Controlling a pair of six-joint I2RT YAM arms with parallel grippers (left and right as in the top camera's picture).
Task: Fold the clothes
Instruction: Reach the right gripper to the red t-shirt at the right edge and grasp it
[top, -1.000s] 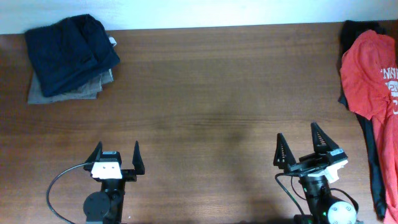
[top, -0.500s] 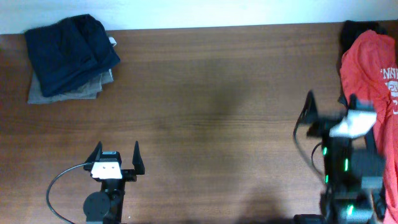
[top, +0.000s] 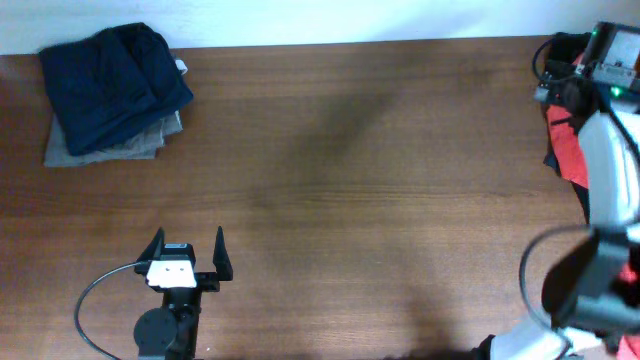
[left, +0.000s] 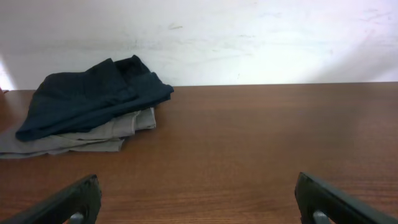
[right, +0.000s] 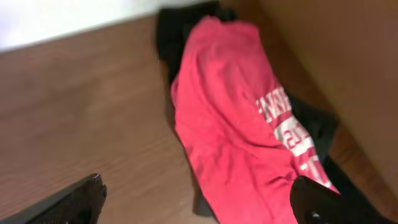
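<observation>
Below the right gripper (right: 196, 180): the red-orange T-shirt (right: 230, 124) lies crumpled on the wooden table (top: 350, 150). It runs lengthwise ahead of the fingers and reaches back between them.
Under the shirt: a black garment (right: 186, 25) shows past the shirt's far end and along its right side, toward the right finger.
Lettering: the white print (right: 286, 124) sits on the side nearer the right finger and is partly lost in folds.
Right gripper state: the jaws are spread wide with nothing between them. It appears to hang above the cloth without touching it.
Right arm pose: in the overhead view the arm stretches well away from its base to the table's far right corner. The wrist is tipped down, so its camera looks onto the shirt.
Left gripper (top: 189, 233): it is released and empty, low by the table's near edge, aimed at the back wall.
Ahead-left of the left gripper: a folded navy garment (top: 115, 80) rests on a grey one (top: 100, 150), well apart from the fingers.
Handling: the shirt is likely light, soft and limp. It should sag and drape when lifted, and could drag the black garment along.
Where to grip: probably a pinch on the shirt's left edge, toward the left finger, where bare wood borders it. Collar and hem cannot be told apart.
Step judged: taking hold; the shirt is not yet spread flat.
</observation>
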